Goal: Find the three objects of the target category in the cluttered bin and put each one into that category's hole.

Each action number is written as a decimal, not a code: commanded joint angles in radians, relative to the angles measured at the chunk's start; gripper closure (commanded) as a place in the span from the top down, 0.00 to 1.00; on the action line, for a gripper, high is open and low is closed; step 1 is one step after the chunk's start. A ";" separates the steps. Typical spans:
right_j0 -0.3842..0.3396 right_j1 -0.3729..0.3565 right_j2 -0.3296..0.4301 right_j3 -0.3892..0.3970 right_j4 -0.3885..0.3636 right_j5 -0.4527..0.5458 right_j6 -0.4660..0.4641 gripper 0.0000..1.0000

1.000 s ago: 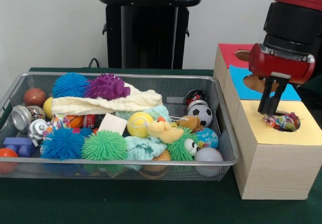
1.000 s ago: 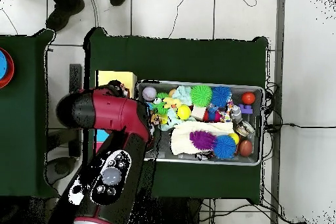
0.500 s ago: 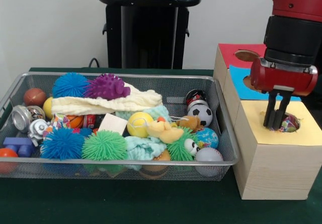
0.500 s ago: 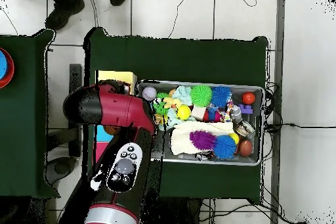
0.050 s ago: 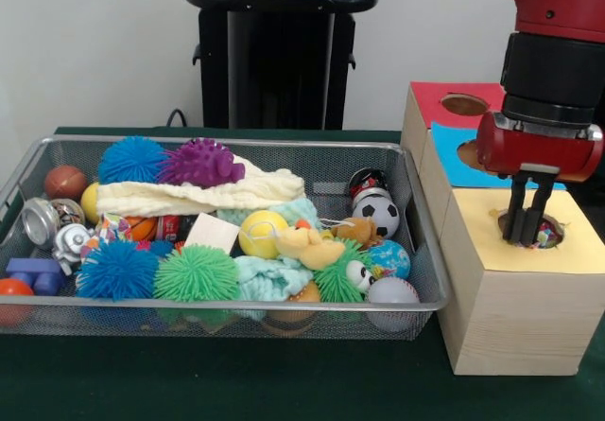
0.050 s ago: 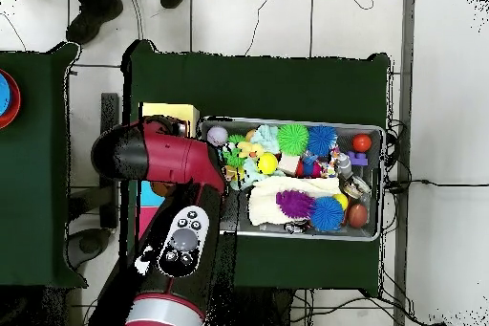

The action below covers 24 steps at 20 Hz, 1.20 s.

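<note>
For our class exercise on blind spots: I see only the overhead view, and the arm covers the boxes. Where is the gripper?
Observer: The gripper reaches down into the hole in the yellow-topped box.
Operator: Is anything in that hole?
Observer: Yes, a bit of a colourful thing shows at the rim, right beside the gripper.
Operator: What about the other boxes?
Observer: The red-topped box stands at the back of the row, its round hole uncovered.
</note>
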 commanded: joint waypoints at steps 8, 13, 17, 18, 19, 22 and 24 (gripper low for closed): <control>0.000 0.073 0.093 0.103 0.016 0.067 0.226 0.00; 0.007 0.098 0.075 0.096 0.012 0.099 0.232 0.00; -0.001 0.102 0.088 0.106 0.012 0.084 0.226 0.00; -0.002 0.101 0.092 0.110 0.013 0.079 0.225 0.00; -0.004 0.103 0.096 0.112 0.016 0.083 0.227 0.00; -0.013 0.107 0.111 0.120 0.026 0.089 0.230 0.00; -0.010 0.107 0.107 0.124 0.029 0.093 0.238 0.00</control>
